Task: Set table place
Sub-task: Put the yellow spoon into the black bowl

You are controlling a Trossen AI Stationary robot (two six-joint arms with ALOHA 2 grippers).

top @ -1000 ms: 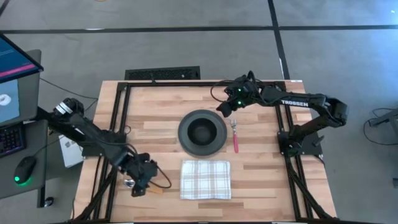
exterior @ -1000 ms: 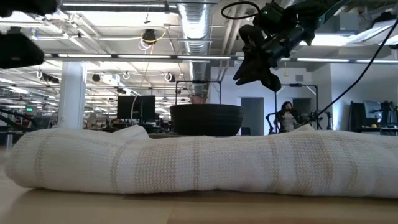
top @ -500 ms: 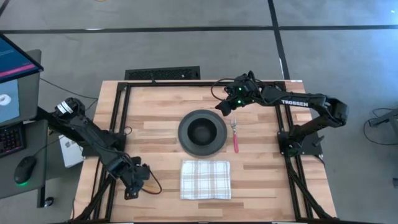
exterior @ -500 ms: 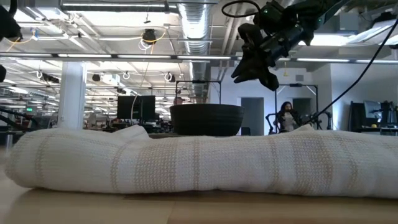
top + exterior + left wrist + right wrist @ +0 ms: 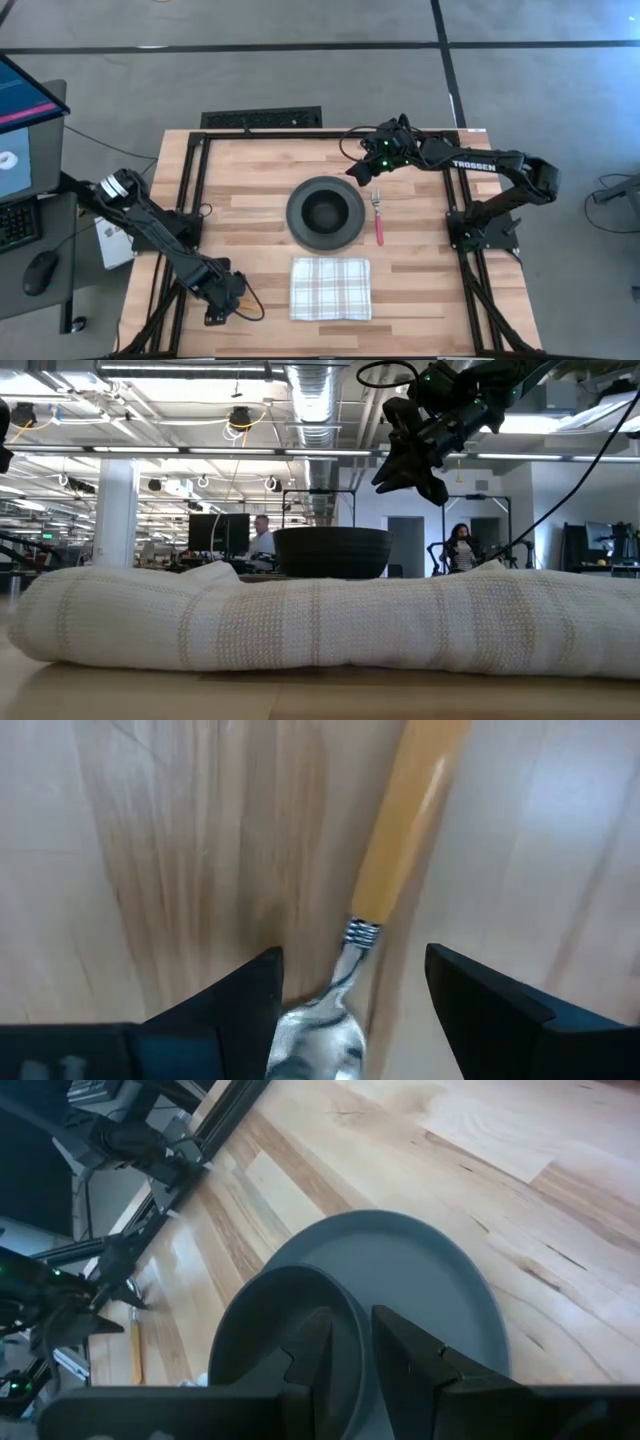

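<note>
The dark grey plate [image 5: 297, 226] lies at the table's middle with the black bowl [image 5: 325, 208] on it. The pink-handled fork [image 5: 378, 224] lies to the plate's right. The checked napkin [image 5: 330, 288] lies folded near the front edge. My left gripper [image 5: 225, 300] is open at the near left corner, low over the orange-handled spoon [image 5: 405, 830]. Its fingers stand on either side of the spoon's neck [image 5: 360, 932] without touching it. My right gripper [image 5: 362, 176] is slightly open and empty, above the plate's far right rim.
The black rail frame [image 5: 190, 190] runs along the table's left, far and right edges. The napkin fills the foreground of the low view [image 5: 320, 625], with the bowl [image 5: 330, 552] behind it. People show in the room beyond the table.
My left gripper has gone toward the table's near edge at the near left corner, and its arm has passed out of the low view's upper left. My right gripper has kept still.
</note>
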